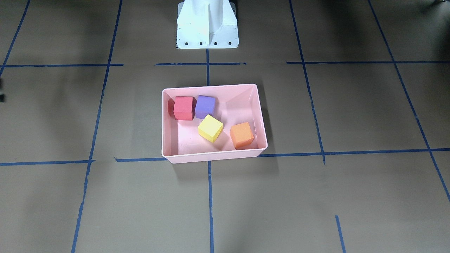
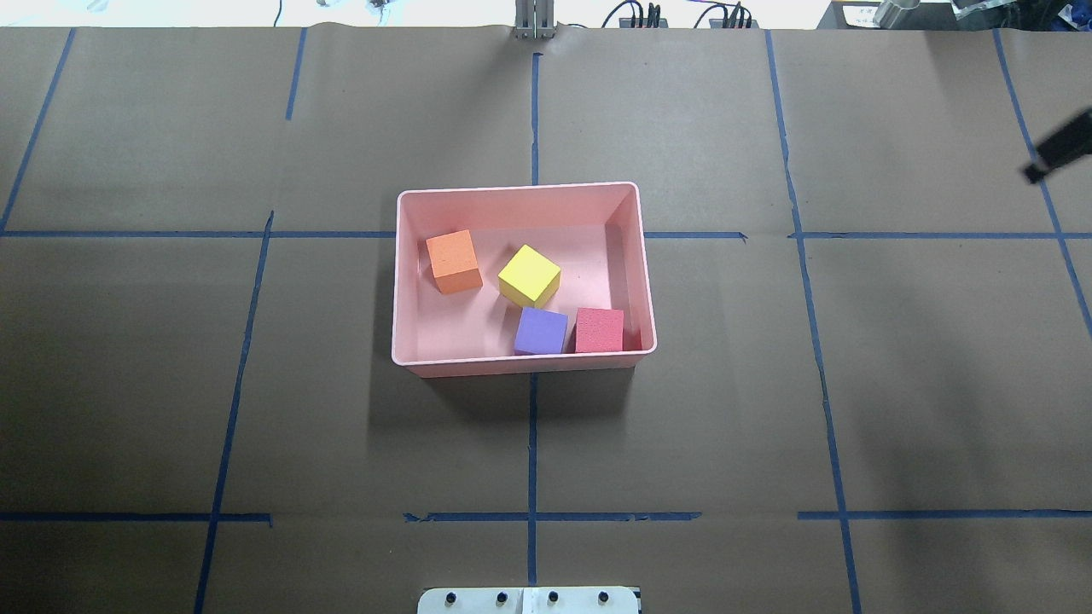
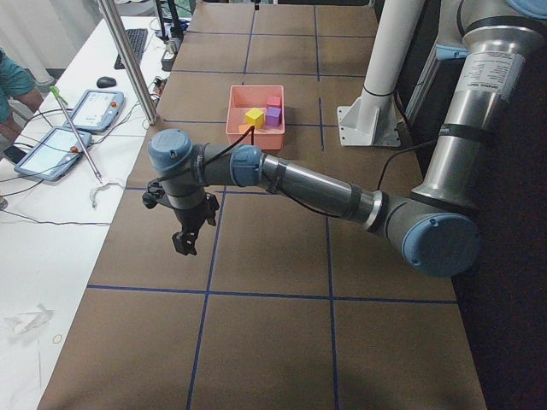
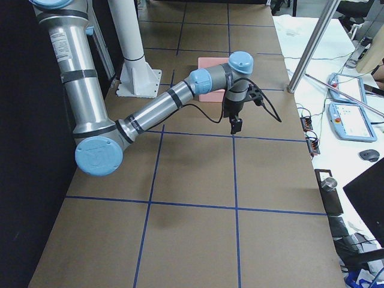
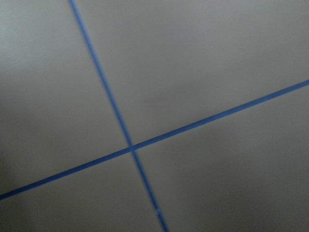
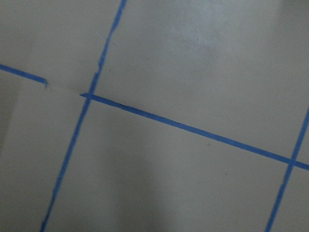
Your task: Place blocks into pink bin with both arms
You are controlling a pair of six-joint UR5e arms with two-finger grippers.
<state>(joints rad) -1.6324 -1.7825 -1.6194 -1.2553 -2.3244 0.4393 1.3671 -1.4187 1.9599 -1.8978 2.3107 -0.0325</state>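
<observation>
The pink bin [image 1: 214, 159] stands at the table's middle and also shows in the overhead view [image 2: 520, 368]. All four blocks lie inside it: red [image 1: 184, 108], purple [image 1: 205, 106], yellow [image 1: 210, 128] and orange [image 1: 241, 135]. My left gripper [image 3: 186, 243] hangs over bare paper far to the bin's left; it is open. My right gripper [image 4: 236, 126] hangs over bare paper far to the bin's right. Only a black edge of it shows overhead [image 2: 1058, 149], but it is open. Both wrist views show only paper and blue tape.
The white pedestal [image 1: 207, 24] stands at the robot's side of the table. Blue tape lines grid the brown paper. A metal post [image 3: 128, 60] and a side table with tablets [image 3: 85, 111] lie beyond the far edge.
</observation>
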